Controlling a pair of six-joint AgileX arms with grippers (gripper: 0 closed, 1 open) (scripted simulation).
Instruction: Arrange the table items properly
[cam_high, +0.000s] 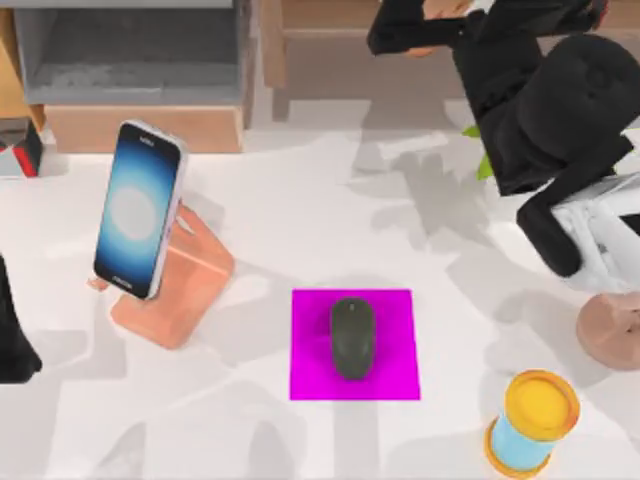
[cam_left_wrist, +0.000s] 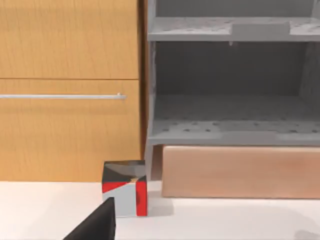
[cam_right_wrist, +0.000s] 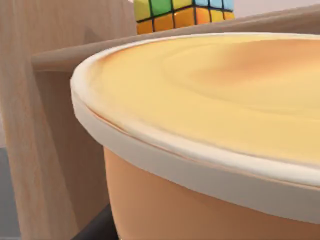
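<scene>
From above, a dark grey computer mouse lies lengthwise in the middle of a magenta mouse pad near the centre of the white table. To its left a smartphone with a glowing blue-white screen leans tilted on a salmon-pink stand. Toward the table's right front corner stands a blue cylinder with a yellow top, and a pinkish round base sits at the right edge just behind it. My right arm reaches across the upper right toward the back of the table, with a few green leaves poking out beside it; whether its gripper is clenched or released cannot be told from up here. My left arm is a dark shape parked at the left edge. The left wrist view faces a grey shelf unit beside a wooden cabinet, with a small red, white and dark cube on the table in front; a black finger juts in low, and its grip state cannot be told. The right wrist view sits very close to the orange cup and its creamy yellow top, with a multicoloured puzzle cube behind; whether the cup is grasped cannot be told.
</scene>
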